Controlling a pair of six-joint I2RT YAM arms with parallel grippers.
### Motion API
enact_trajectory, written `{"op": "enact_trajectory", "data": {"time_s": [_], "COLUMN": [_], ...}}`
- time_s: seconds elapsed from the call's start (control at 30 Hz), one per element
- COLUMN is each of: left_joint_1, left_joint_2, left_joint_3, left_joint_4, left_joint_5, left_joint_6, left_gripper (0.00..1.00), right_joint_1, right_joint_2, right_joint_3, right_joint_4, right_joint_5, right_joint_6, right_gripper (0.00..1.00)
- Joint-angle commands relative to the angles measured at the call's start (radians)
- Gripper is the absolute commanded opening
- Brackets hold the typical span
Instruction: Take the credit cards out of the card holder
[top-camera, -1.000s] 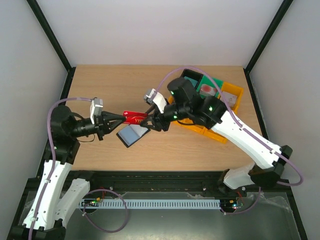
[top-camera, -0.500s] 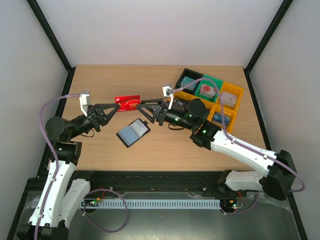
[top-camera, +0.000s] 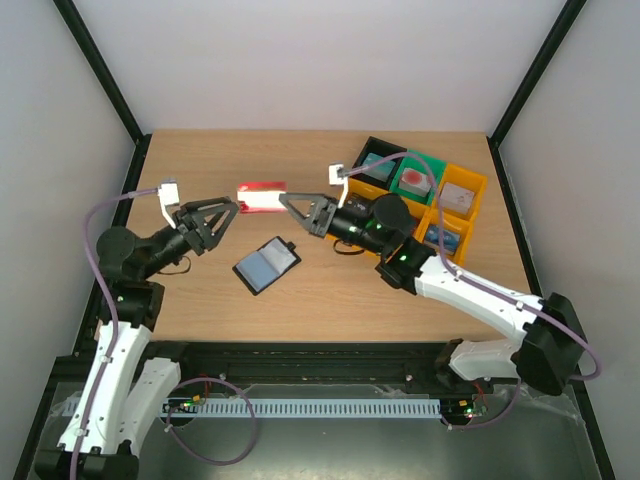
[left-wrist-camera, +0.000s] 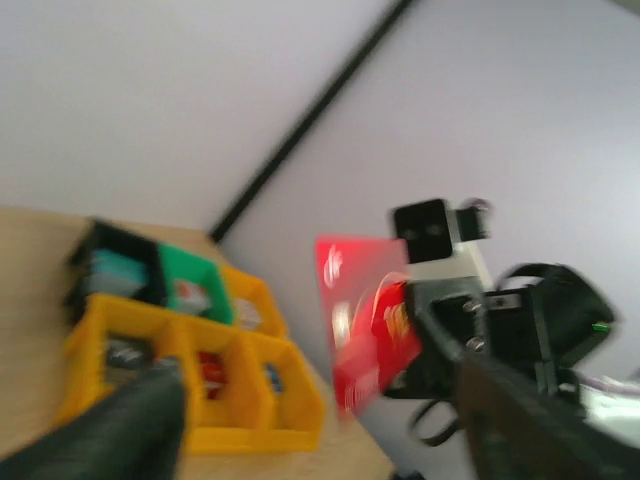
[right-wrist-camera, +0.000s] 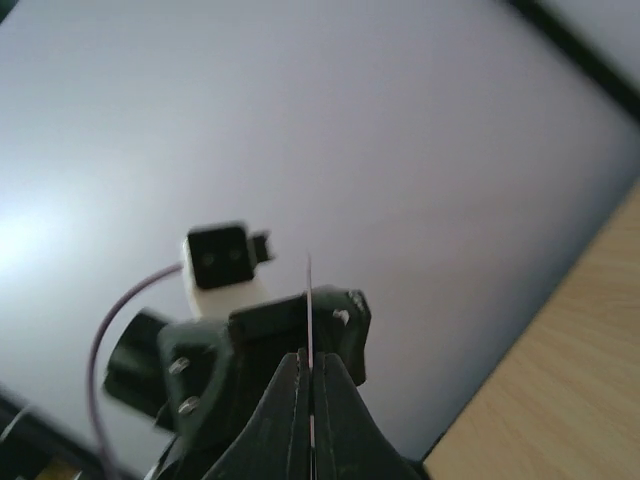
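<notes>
Over the table (top-camera: 200, 160), the right gripper (top-camera: 284, 201) pinches one edge of the red card (top-camera: 258, 197), left gripper (top-camera: 232, 208) spread just clear.

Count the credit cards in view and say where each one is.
1. The red card is held in the air by the right pincer. More may be hidden inside the black wallet lying on the table.

**Robotics lab test cell.** You work inside white panels (top-camera: 320, 60) and black frame struts (top-camera: 100, 70). Your left arm (top-camera: 110, 340) and right arm (top-camera: 480, 295) stand on a rail (top-camera: 300, 352) at the near edge of a wooden surface (top-camera: 330, 300), with a slotted cable duct (top-camera: 300, 408) below and sorting bins (top-camera: 479, 190) alongside.
</notes>
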Motion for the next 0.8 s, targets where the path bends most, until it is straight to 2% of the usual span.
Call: {"op": "enact_trajectory", "data": {"time_s": [0.0,0.07,0.13,0.27,0.37,0.43,0.57,0.77], "left_joint_1": [0.033,0.072,0.115,0.184,0.212,0.221,0.233,0.249], "left_joint_2": [-0.02,-0.041,-0.057,-0.065,-0.062,-0.068,-0.109,-0.106], "left_joint_3": [-0.006,-0.046,-0.088,-0.195,-0.279,-0.318,-0.358,-0.364], "left_joint_4": [-0.395,-0.513,-0.614,-0.706,-0.721,-0.721,-0.729,-0.709], "left_joint_5": [-0.283,-0.42,-0.511,-0.575,-0.577,-0.579,-0.594,-0.589], "left_joint_6": [0.145,0.146,0.12,0.042,-0.01,-0.017,-0.004,0.003], "left_gripper": [1.0,0.99,1.0,0.99,0.99,1.0,0.99,0.99], "right_joint_1": [-0.172,-0.287,-0.413,-0.632,-0.75,-0.782,-0.796,-0.796], "right_joint_2": [-0.095,-0.149,-0.201,-0.252,-0.223,-0.191,-0.079,0.037], "right_joint_3": [0.003,-0.001,-0.026,-0.12,-0.172,-0.19,-0.18,-0.166], "right_joint_4": [-0.375,-0.639,-0.823,-0.967,-0.963,-0.923,-0.859,-0.754], "right_joint_5": [0.172,0.282,0.319,0.296,0.235,0.216,0.149,0.129], "right_joint_6": [0.078,0.076,0.047,-0.018,-0.049,-0.058,-0.056,-0.022], "right_gripper": [0.02,0.02,0.02,0.02,0.02,0.02,0.02,0.02]}}
